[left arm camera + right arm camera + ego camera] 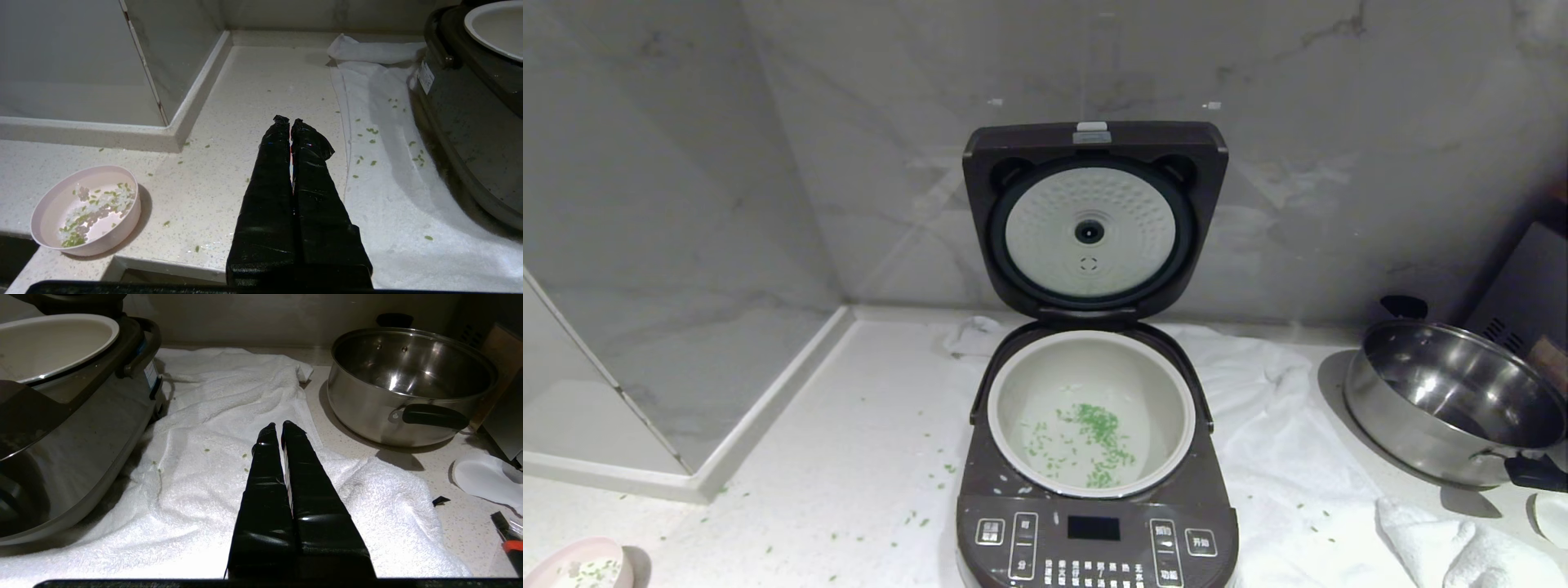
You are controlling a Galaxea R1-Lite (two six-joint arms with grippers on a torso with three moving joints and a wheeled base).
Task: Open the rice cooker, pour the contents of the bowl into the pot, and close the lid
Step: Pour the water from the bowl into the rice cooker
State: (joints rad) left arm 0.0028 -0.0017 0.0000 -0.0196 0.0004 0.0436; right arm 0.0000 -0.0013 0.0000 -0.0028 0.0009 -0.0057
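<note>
Closing lid (pixel 1092 229) next: both tools (pixel 291 121) (pixel 276 425) shut and empty, press top edge down till latched over pot (pixel 1090 408).

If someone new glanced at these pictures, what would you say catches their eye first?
The rice cooker stands open mid-counter, its lid raised against the marble wall, white dimpled underside facing out. Green bits lie in its pot and across the counter. A shiny steel pan sits to the right.
</note>
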